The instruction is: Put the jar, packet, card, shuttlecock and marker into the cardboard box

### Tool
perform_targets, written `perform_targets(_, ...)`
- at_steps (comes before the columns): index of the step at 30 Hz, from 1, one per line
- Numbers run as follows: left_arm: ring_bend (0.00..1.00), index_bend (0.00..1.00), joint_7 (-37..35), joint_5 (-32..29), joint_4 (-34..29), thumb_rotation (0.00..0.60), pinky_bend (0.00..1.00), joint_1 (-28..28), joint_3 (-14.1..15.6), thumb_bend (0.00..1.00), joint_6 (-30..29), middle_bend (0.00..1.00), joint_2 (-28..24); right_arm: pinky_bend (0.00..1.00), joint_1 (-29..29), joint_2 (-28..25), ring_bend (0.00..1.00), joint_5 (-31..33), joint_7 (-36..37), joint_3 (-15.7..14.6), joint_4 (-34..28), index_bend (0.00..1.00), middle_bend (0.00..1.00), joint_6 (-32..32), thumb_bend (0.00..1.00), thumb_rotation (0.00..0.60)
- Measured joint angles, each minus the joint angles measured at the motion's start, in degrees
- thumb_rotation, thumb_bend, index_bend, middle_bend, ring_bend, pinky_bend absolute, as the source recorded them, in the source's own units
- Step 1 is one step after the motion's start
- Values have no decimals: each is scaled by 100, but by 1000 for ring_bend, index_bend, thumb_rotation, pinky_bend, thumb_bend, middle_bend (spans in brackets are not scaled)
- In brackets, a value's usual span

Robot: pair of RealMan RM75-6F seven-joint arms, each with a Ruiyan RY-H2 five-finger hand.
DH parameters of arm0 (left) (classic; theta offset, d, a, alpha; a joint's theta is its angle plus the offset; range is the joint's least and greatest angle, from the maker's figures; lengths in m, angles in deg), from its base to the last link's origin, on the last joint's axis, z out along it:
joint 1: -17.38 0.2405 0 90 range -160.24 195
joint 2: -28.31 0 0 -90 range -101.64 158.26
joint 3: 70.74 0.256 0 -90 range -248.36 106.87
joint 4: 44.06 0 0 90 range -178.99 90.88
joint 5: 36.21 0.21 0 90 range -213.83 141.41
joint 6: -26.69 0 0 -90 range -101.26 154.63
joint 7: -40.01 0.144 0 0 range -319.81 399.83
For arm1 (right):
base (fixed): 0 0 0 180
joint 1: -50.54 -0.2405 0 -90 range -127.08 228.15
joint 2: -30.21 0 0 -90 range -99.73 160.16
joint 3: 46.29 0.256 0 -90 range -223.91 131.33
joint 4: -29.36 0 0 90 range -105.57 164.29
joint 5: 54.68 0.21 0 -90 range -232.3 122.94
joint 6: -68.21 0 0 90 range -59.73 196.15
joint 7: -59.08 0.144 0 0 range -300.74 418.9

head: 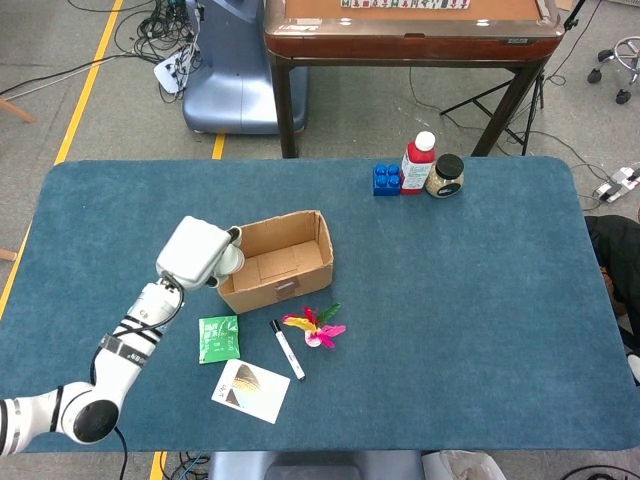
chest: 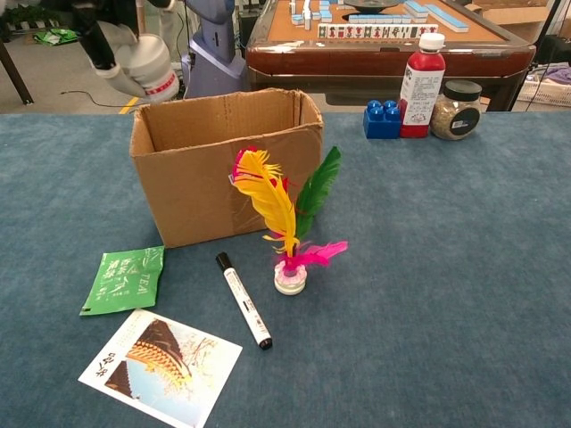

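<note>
My left hand (head: 195, 250) grips a small white jar (chest: 143, 67) and holds it in the air above the left end of the open cardboard box (chest: 223, 178). In the head view the jar (head: 231, 260) shows over the box's (head: 285, 288) left rim. In front of the box, on the blue cloth, lie a green tea packet (head: 218, 338), a black-and-white marker (head: 288, 349) and a picture card (head: 250, 391). Beside the marker stands a feathered shuttlecock (chest: 285, 223). The right hand is in neither view.
At the table's far right stand a blue block (head: 386, 179), a red bottle (head: 418, 162) and a dark-lidded glass jar (head: 445, 176). A brown mahjong table (head: 410, 30) stands on the floor behind the blue table.
</note>
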Motion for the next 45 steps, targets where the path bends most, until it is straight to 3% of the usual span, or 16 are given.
perform_targets(3, 923, 530, 59, -221, 311, 600, 1000, -228, -4, 135, 85, 950, 285, 392, 1, -7, 262, 27, 32, 3, 5, 257, 351, -11, 191, 600)
perform_targets(10, 921, 177, 214, -493, 620, 600, 1000, -531, 88, 135, 96, 936, 607, 392, -5, -36, 262, 52, 119, 7, 23, 257, 351, -41, 191, 600)
perform_targets(16, 921, 51, 297, -684, 499, 600, 1000, -585, 132, 135, -104, 935, 605, 392, -32, -38, 262, 61, 125, 8, 23, 257, 351, -92, 191, 600)
perform_targets(22, 904, 122, 337, -714, 56, 600, 1000, -533, 162, 135, -405, 892, 452, 392, -47, -35, 262, 34, 93, -15, 7, 257, 351, -123, 191, 600)
perform_targets(31, 894, 283, 445, -558, -1460, 600, 1000, -143, 500, 135, -869, 882, -377, 392, -38, -39, 262, 20, 84, -25, -5, 257, 351, -102, 191, 600)
perform_targets(38, 912, 382, 485, 362, -2210, 600, 1000, 435, 1145, 135, -1132, 895, -946, 392, -41, -12, 262, 34, 20, -26, -14, 257, 351, -99, 190, 600)
perform_targets(45, 917, 431, 164, 1649, -2340, 600, 1000, 1043, 1669, 135, -1206, 901, -1176, 392, -49, 6, 262, 38, -60, -32, -36, 257, 351, -109, 191, 600)
